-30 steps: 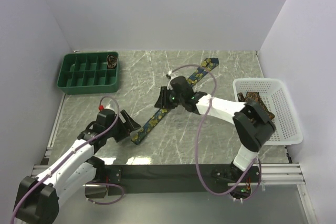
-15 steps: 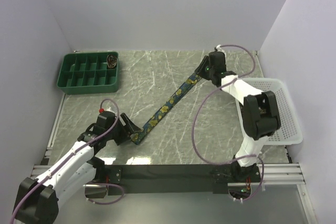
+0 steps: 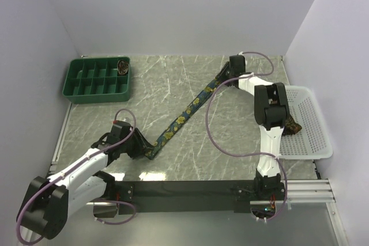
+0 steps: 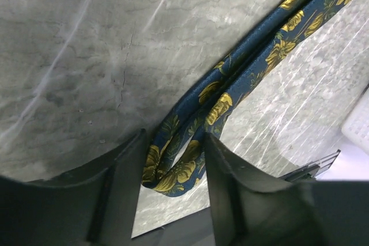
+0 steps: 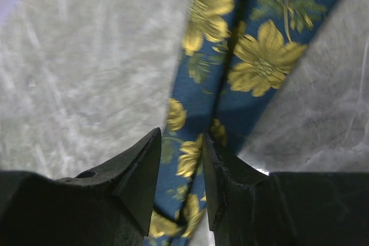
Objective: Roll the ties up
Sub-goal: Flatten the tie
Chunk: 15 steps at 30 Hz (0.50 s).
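navy floral tie (image 3: 181, 118) lies doubled and stretched diagonally across the bench (image 3: 242, 136). right tool (image 3: 226, 77) is part open around its far end, not pinching it. left tool (image 3: 143, 149) straddles the folded near end, fingers against both edges; cannot tell whether gripped.

Plain pale lilac walls (image 3: 173, 10) enclose a grey marble-patterned table (image 3: 167, 82).

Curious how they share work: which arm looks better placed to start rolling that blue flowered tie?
Probably the left. The left gripper straddles the folded near end of the navy floral tie, where a roll could begin; the right gripper is part open around the far end.
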Each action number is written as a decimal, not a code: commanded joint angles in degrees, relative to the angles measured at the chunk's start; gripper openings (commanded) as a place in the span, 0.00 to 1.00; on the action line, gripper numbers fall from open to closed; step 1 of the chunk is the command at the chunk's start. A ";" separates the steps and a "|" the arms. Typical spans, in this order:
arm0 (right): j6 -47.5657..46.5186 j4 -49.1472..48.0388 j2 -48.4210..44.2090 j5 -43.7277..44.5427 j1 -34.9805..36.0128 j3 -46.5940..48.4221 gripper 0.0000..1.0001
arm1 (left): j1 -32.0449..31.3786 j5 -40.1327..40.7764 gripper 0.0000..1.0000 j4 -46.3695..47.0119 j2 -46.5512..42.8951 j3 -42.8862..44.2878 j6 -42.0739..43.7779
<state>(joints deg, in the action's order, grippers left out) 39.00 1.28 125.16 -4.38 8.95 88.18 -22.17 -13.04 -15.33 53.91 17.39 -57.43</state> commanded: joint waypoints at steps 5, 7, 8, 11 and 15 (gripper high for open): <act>5.11 2.59 0.97 -0.28 -0.51 -0.88 0.42 | -0.15 2.48 0.37 1.01 0.76 1.77 2.14; 7.30 2.68 -1.48 1.48 -0.60 -5.18 0.42 | -0.06 4.94 0.29 -0.22 0.32 2.39 2.15; 8.18 2.33 -2.37 1.83 -0.69 -6.78 0.42 | 0.11 4.95 0.28 -0.48 0.14 2.48 2.15; 10.65 0.59 -6.06 2.63 -0.60 -12.74 0.40 | 1.60 7.58 0.21 -1.71 -0.38 3.35 2.58; 11.36 -0.13 -8.35 1.04 -0.78 -14.00 0.43 | 3.89 10.57 0.19 -4.00 -0.38 5.37 4.34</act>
<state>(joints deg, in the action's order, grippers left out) 48.66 -0.89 119.09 -3.95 8.43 75.68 -19.73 -6.57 -17.80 54.43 19.20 -55.48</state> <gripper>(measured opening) 0.424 0.191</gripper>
